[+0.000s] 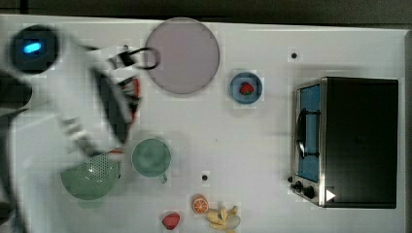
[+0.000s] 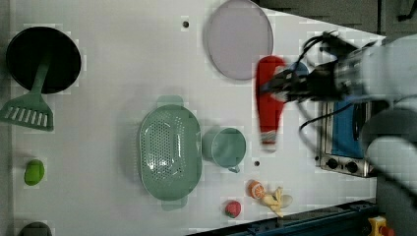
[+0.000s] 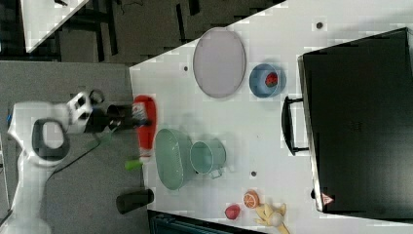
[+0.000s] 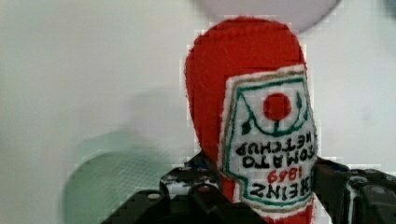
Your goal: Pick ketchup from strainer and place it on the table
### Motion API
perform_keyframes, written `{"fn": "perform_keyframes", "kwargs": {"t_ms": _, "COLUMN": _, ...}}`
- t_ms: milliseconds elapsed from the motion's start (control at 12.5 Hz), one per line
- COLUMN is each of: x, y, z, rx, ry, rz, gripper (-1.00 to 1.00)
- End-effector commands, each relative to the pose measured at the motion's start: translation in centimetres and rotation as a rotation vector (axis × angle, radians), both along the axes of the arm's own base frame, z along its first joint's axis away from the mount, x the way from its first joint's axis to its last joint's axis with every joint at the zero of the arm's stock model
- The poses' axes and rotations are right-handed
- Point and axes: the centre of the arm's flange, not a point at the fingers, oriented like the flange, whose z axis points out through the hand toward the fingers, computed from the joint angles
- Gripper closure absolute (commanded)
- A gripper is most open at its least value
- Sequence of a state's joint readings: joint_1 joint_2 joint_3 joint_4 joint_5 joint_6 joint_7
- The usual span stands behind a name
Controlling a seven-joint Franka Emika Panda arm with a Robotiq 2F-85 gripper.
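Your table [image 2: 123,73] is the white top spread under everything. The toaster oven [image 1: 357,141] sits far off the gripper, at the top view's right. The strainer [image 2: 169,150] lies below the gripper and off to the left view's left, nothing in it. The round grey plate [image 2: 239,38] is just past the gripper toward the left view's top. The green cup [image 2: 223,146] is just off the strainer's side, low beside the gripper.

Gripper [image 2: 275,88] is clamped on the ketchup [image 2: 269,101], jaws pressing the bottle's body across the label. The bottle is lifted clear of the strainer, in the air with its cap end toward the left view's bottom. You see the label [image 4: 268,144] right against the wrist camera.
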State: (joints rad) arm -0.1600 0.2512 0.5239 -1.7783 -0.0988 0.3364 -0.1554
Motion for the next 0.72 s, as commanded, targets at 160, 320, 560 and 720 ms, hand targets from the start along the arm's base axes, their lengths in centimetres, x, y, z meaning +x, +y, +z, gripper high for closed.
{"fn": "perform_keyframes", "kwargs": {"t_ms": 160, "x": 3.9, "y": -16.2, "z": -0.3, "rx": -0.012, "ry": -0.041, "rz": 0.053, "gripper": -0.16}}
{"fn": "perform_keyframes", "kwargs": {"t_ms": 320, "x": 3.9, "y": -20.0, "z": -1.8, "rx": -0.024, "ry": -0.059, "rz": 0.018, "gripper": -0.16}}
{"fn": "perform_keyframes", "kwargs": {"t_ms": 560, "x": 2.8, "y": -22.8, "z": -5.7, "rx": -0.033, "ry": -0.084, "rz": -0.027, "gripper": -0.16}}
{"fn": "perform_keyframes", "kwargs": {"t_ms": 720, "x": 1.3, "y": -23.3, "z": -9.1, "rx": -0.031, "ry": -0.094, "rz": -0.034, "gripper": -0.16}}
